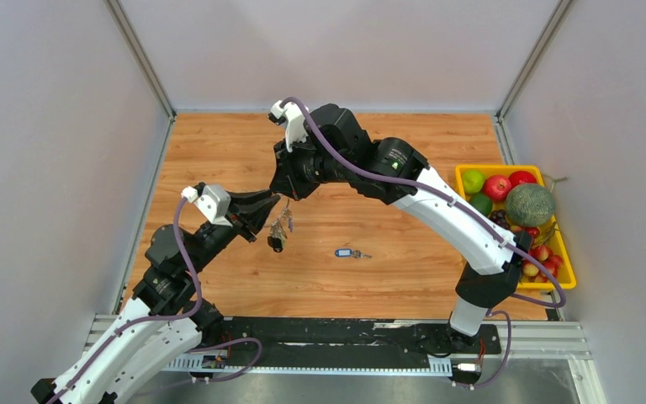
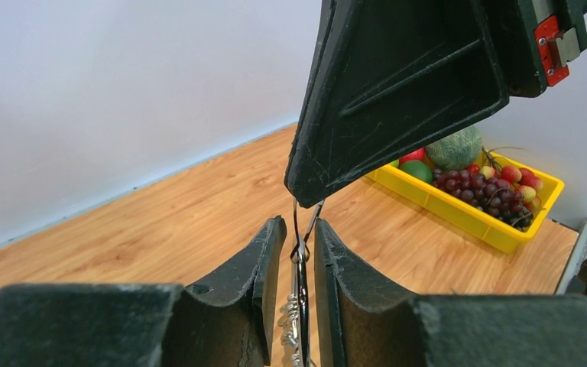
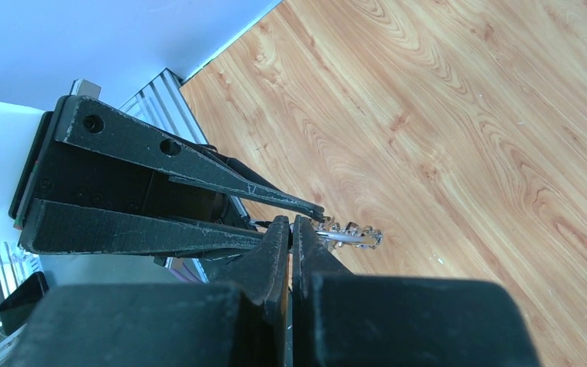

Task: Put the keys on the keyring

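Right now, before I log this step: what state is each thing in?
Left gripper: closing on the ring's lower end.
Right gripper: shut on the ring's top.
Ring: held by the right gripper only, off the table.
Bunch: hanging below the ring.
Loose key: flat on the table, blue tag, apart from the ring.
Basket: full of fruit.

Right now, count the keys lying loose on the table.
1. A blue-tagged key lies mid-table, right of the bunch hanging between the left hand and right hand; others may hide under the arms.
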### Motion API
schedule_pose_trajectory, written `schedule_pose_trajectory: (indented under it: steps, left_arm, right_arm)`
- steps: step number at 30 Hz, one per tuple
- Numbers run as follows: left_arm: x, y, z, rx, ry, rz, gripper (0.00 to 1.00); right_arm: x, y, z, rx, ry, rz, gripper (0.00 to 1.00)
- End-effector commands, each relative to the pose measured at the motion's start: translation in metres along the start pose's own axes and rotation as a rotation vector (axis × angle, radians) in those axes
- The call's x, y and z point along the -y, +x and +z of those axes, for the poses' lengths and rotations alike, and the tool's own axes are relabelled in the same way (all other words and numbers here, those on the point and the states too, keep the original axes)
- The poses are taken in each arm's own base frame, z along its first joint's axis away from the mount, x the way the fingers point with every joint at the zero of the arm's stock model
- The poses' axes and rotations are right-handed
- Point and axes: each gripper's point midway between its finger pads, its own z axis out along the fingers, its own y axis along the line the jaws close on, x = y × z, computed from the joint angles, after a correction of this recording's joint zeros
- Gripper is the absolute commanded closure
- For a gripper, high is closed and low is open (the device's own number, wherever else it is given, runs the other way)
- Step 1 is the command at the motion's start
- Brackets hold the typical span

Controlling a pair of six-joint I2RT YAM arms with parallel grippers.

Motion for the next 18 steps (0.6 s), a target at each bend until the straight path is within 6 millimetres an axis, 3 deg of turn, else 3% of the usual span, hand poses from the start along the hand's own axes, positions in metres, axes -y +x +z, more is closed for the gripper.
schedule_pose_trajectory:
  steps: [1, 3, 6, 8, 18]
  left_arm:
    - [0.001, -0.01, 0.0, 0.032, 0.003, 0.019, 0.7]
    - [0.001, -0.009, 0.0, 0.03, 0.004, 0.018, 0.74]
    - [0.0, -0.01, 0.0, 0.031, -0.003, 0.018, 0.95]
    - [-0.002, -0.012, 0.001, 0.042, -0.013, 0.011, 0.99]
    - [-0.006, -0.024, 0.001, 0.077, -0.044, -0.023, 1.0]
  right_arm:
    - [-0.01, -0.028, -0.011, 0.093, -0.03, 0.014, 1.0]
    - [-0.011, -0.028, -0.011, 0.091, -0.033, 0.013, 1.0]
    - [-0.011, -0.025, -0.008, 0.084, -0.036, 0.014, 1.0]
    - [-0.01, -0.024, -0.008, 0.078, -0.038, 0.015, 1.0]
    - [-0.009, -0.018, -0.01, 0.071, -0.033, 0.013, 1.0]
